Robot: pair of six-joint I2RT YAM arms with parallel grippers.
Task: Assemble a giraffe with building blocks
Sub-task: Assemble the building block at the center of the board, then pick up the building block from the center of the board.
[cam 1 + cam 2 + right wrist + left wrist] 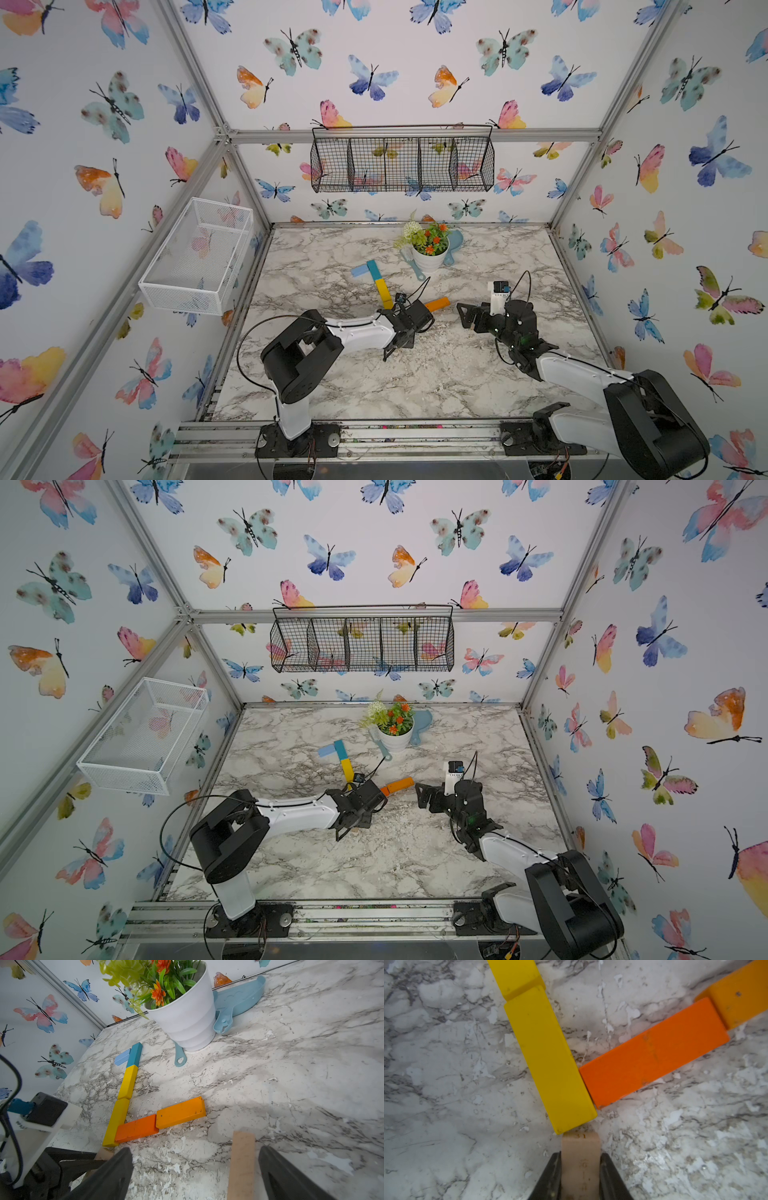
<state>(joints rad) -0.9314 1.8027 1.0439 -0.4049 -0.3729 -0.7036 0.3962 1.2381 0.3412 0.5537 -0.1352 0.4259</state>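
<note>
Giraffe (pixel 117 1120) pieces lie flat near the middle of the counter (pixel 291 1084), six of the eight joined: a light blue head (pixel 122 1059) beside a teal block (pixel 134 1054), two yellow blocks (pixel 127 1082) end to end below it as the neck, and two orange blocks (pixel 136 1128) running sideways from the lower one as the body. The paler orange block (pixel 180 1112) sits slightly out of line with its darker neighbour.

The left hand (pixel 580 1155) is opening around a plain wood leg (pixel 580 1142), fingers against both long sides, and the leg's end touches the foot of the lower yellow block (pixel 548 1064). The right hand (pixel 195 1149) is spread wide and released, held well above the second wood leg (pixel 242 1163), which lies on the counter, not yet between the fingers.

By my reading the first leg is nearly placed and the second not yet picked up. Trouble could start as the left hand lets go: a finger that sticks or lifts crookedly would drag the leg and push the yellow block, which touches the orange one, skewing the whole corner. Closing the right hand on an off-centre leg would shove or twist it first and give a crooked hold. The hands also work near each other, so a careless reach toward the body's free end could bump the left arm (pixel 357 332).
</note>
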